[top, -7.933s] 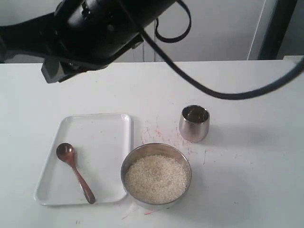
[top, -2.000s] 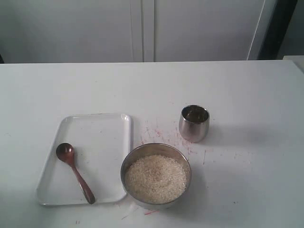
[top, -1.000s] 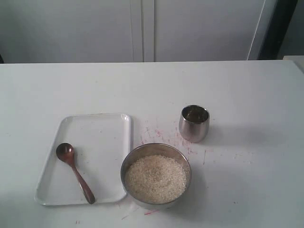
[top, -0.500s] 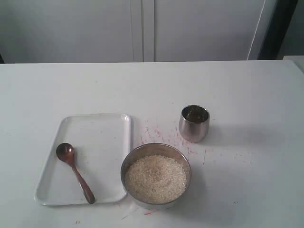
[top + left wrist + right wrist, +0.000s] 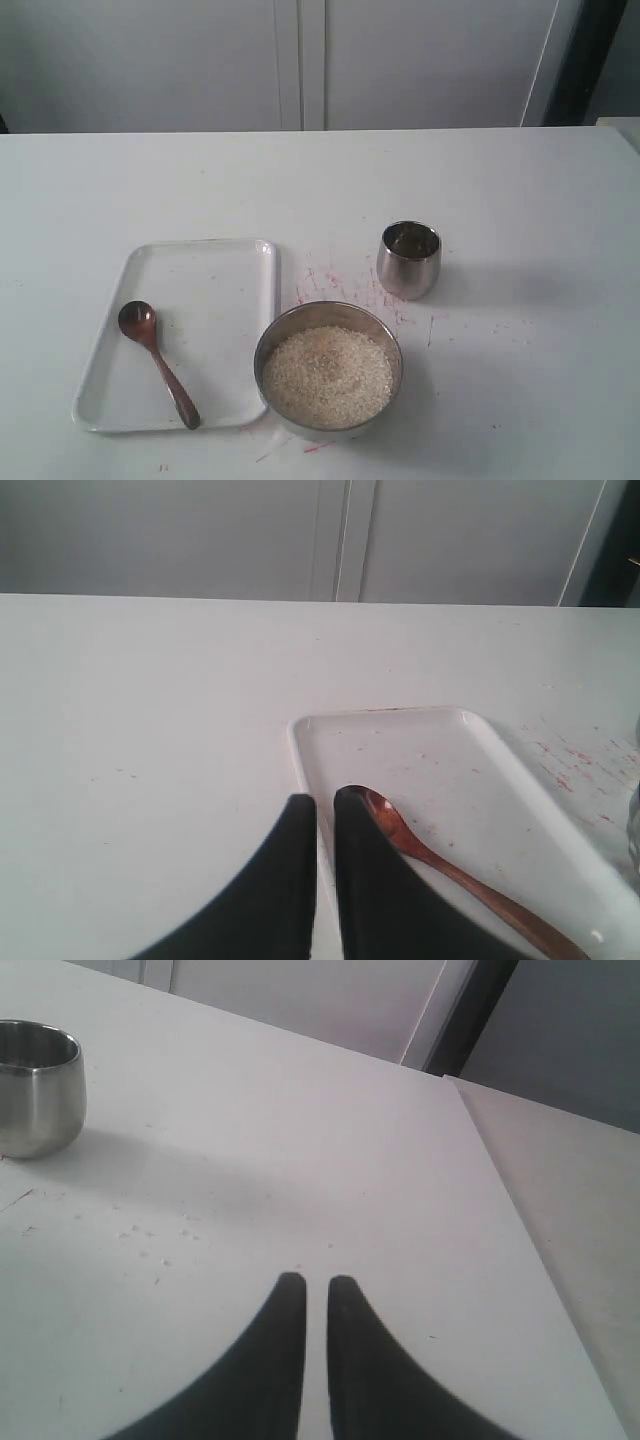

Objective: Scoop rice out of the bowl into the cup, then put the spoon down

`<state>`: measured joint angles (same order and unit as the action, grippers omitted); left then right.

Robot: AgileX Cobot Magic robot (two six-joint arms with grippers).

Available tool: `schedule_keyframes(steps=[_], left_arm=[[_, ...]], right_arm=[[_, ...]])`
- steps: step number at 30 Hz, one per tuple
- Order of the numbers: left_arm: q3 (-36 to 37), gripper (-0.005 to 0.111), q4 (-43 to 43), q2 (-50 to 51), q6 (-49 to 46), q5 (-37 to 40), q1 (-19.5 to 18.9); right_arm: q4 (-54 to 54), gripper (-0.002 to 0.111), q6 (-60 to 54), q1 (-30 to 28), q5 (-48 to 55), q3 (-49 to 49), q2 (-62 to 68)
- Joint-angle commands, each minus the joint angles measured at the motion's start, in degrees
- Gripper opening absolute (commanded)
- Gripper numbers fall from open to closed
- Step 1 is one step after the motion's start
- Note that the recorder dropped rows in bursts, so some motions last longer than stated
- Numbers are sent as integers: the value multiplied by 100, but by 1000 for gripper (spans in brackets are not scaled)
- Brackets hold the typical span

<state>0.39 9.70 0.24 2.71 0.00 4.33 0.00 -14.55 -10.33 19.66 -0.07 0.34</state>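
The dark wooden spoon [image 5: 160,365] lies on the white tray [image 5: 215,260] at the front left, its handle toward the front. To the tray's right stands the steel bowl [image 5: 330,308], filled with rice [image 5: 328,375]. The small steel cup [image 5: 408,262] stands behind the bowl to the right. No arm shows in the exterior view. My left gripper [image 5: 324,798] hangs slightly open and empty over the tray's [image 5: 420,740] outer edge, just short of the spoon [image 5: 440,865]. My right gripper [image 5: 309,1280] is shut and empty over bare table, well away from the cup [image 5: 38,1090].
Red marks and stray grains dot the white table [image 5: 330,280] between tray, bowl and cup. The table's right edge [image 5: 500,1190] runs near my right gripper. Pale cabinet doors [image 5: 300,60] stand behind the table.
A dark arm that filled the top of the exterior view several seconds ago has left it. Over the last second nothing has moved.
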Motion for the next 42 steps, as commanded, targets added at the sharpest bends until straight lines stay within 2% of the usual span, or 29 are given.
schedule_keyframes(steps=[1, 25, 29, 42], left_arm=[[-39, 14, 29, -24, 4, 0, 31], [-39, 14, 29, -24, 17, 0, 30], [-39, 14, 41, -24, 35, 309, 30], [-39, 14, 30, -24, 24, 356, 30]], right_arm=[[-34, 9, 1, -54, -1, 7, -34], [-34, 9, 1, -54, -1, 7, -34], [-34, 9, 1, -54, -1, 7, -34], [-34, 9, 1, -54, -1, 7, -34]])
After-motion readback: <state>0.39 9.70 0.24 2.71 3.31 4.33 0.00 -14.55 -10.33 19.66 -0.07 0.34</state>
